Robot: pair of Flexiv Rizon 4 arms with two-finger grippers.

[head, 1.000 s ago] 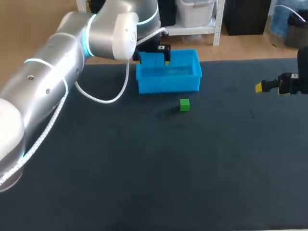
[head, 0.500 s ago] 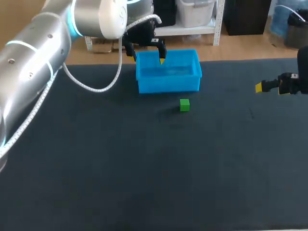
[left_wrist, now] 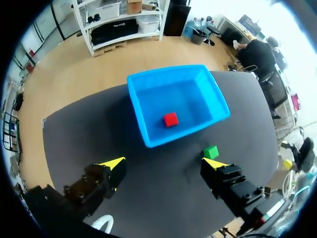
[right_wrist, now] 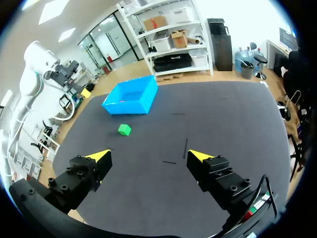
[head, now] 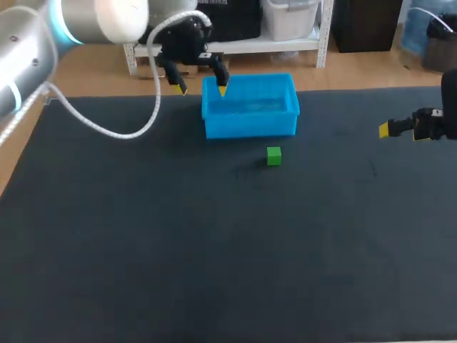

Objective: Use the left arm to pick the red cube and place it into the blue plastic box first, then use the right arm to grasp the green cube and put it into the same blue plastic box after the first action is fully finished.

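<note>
Blue plastic, the box [head: 250, 127] sits near the far edge of the table [head: 214, 250], open side up. Its long axis runs side to side along that edge in the head view. There is one box, one red cube and one green cube.

The red cube [left_wrist: 171, 119] lies flat on the box floor, about mid-box and clear of the walls. The green cube [head: 274, 156] rests on the mat just in front of the box, apart from its front wall and nearer its right end. It sits flat, its faces roughly square to the box.

The left gripper [head: 201, 90] hangs above the box's left end with its fingers spread wide and nothing between them. One tip is over the left rim, the other outside it. The right gripper [right_wrist: 149, 155] is also spread wide and empty, low at the table's right side and well apart from the green cube.

The table is covered by a dark, plain mat, with a few short faint marks ahead of the right gripper.
</note>
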